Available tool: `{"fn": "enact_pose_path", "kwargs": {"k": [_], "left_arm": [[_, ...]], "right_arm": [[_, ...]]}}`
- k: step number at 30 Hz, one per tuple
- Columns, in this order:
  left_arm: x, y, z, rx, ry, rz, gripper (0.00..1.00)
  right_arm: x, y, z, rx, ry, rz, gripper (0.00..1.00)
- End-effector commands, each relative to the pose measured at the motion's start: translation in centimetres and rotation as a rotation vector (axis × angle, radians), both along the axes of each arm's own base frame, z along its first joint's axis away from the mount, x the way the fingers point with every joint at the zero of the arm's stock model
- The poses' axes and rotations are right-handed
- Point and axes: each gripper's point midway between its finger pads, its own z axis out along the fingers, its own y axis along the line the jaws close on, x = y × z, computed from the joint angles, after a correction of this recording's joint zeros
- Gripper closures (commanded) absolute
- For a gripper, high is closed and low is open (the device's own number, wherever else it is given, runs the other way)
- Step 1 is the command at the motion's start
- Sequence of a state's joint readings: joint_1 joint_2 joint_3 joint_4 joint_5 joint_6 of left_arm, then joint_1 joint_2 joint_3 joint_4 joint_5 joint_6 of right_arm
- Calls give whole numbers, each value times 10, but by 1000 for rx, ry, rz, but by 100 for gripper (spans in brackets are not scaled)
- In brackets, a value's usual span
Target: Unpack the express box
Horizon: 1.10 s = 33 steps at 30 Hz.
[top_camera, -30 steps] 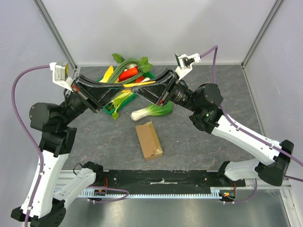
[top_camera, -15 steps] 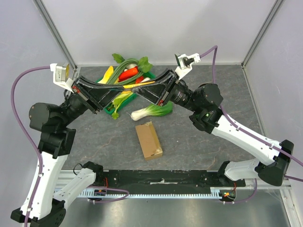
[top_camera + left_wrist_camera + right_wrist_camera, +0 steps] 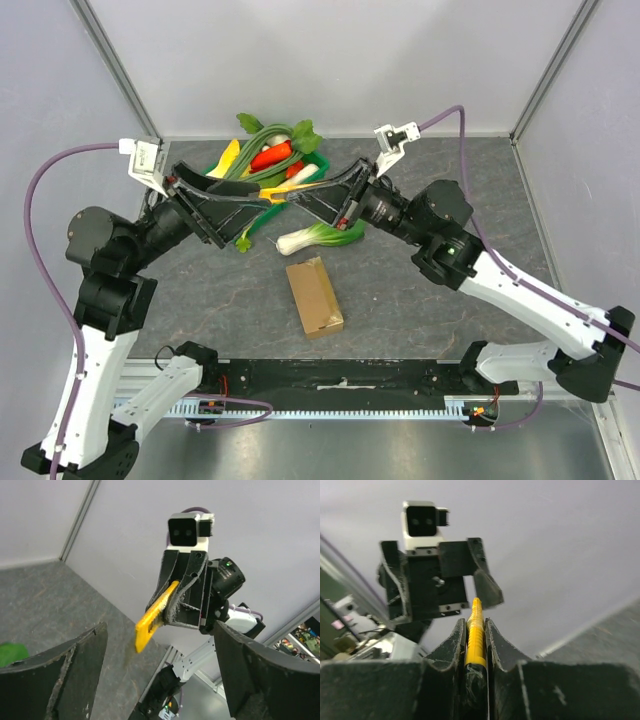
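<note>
The express box (image 3: 314, 297), a small brown carton, lies shut on the table mid-front, with neither gripper near it. Both grippers meet in the air above the table behind it. My right gripper (image 3: 296, 196) (image 3: 475, 624) is shut on a slim yellow ribbed tool (image 3: 475, 640) (image 3: 151, 621) (image 3: 283, 187), whose free end sticks out toward the left arm. My left gripper (image 3: 262, 190) (image 3: 160, 627) stands wide open. Its fingers (image 3: 80, 670) sit either side of the tool's tip without touching it.
A green tray (image 3: 243, 243) heaped with vegetables stands at the back, partly under the grippers. A bok choy (image 3: 320, 236) lies on the table just behind the box. Grey walls close in the back and both sides.
The left gripper has opened and let go of the yellow tool, which stays in the right gripper. Both arms shifted slightly, the left gripper downward.
</note>
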<state>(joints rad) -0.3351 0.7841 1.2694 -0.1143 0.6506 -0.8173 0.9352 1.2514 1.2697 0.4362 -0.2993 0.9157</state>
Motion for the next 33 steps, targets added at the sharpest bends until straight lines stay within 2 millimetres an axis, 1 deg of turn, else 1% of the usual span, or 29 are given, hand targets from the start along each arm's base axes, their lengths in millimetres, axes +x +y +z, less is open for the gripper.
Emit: {"fn": "enact_pose_path", "kwargs": {"k": [1,2,3,4,5,7,8,9,10,11,12,13,14,15,16,17,18,19,20,21,22,23,24,25,26,28,29,33], "left_arm": [[15,8,-42,136,150,96,5],[27,9,-57,170,193,130,5],[33,11,-70,194,238,148,4],[39,12,-87,222,305,169,4],[51,15,-121,267,428,212,4],[61,17,-157,312,534,242,4],[67,19,-190,343,619,261,4],[71,18,-208,362,661,264,4],[73,19,-243,386,744,283,4],[79,18,-254,379,753,290,4],[82,17,-270,386,780,290,4],[80,17,-301,388,864,296,4],[81,15,-314,389,892,294,4],[88,12,-324,381,899,293,4],[86,13,-348,396,958,305,4],[87,13,-359,406,975,315,5],[91,13,-367,412,979,325,5],[90,14,-386,439,1029,333,5],[89,12,-391,441,1039,317,5],[90,8,-395,443,1045,295,5],[89,5,-403,456,1066,283,7],[88,3,-407,463,1076,268,6],[87,0,-409,468,1083,254,6],[85,-3,-414,471,1107,234,7],[83,-6,-416,474,1112,221,7],[77,-11,-424,477,1140,202,6],[74,-12,-431,484,1169,194,6],[59,-16,-451,497,1292,156,9]], "right_arm": [[26,-32,-44,-209,39,-241,100],[37,-42,-56,-259,31,-325,100],[39,-51,-68,-300,33,-364,100],[45,-59,-90,-376,63,-414,100],[53,-69,-100,-411,76,-482,100],[57,-84,-129,-505,76,-541,100],[60,-92,-138,-531,84,-578,100],[63,-102,-152,-576,71,-624,100],[65,-106,-162,-610,73,-639,100],[65,-110,-177,-646,81,-654,100],[68,-113,-184,-675,69,-668,100],[68,-113,-191,-689,69,-670,100],[69,-114,-205,-716,80,-674,100],[69,-115,-213,-727,82,-675,100],[70,-114,-216,-726,74,-677,100],[71,-116,-231,-752,86,-683,100],[72,-117,-238,-760,91,-688,100],[73,-116,-242,-758,90,-691,100],[73,-116,-254,-779,101,-686,100],[72,-115,-260,-779,107,-682,100],[70,-109,-261,-761,104,-656,100],[69,-108,-273,-763,131,-650,100],[67,-107,-279,-765,139,-640,100],[67,-103,-279,-743,135,-633,100],[65,-102,-291,-756,157,-627,100],[64,-98,-298,-745,164,-620,100],[63,-98,-307,-753,173,-617,100],[62,-94,-315,-755,170,-616,100]]}}
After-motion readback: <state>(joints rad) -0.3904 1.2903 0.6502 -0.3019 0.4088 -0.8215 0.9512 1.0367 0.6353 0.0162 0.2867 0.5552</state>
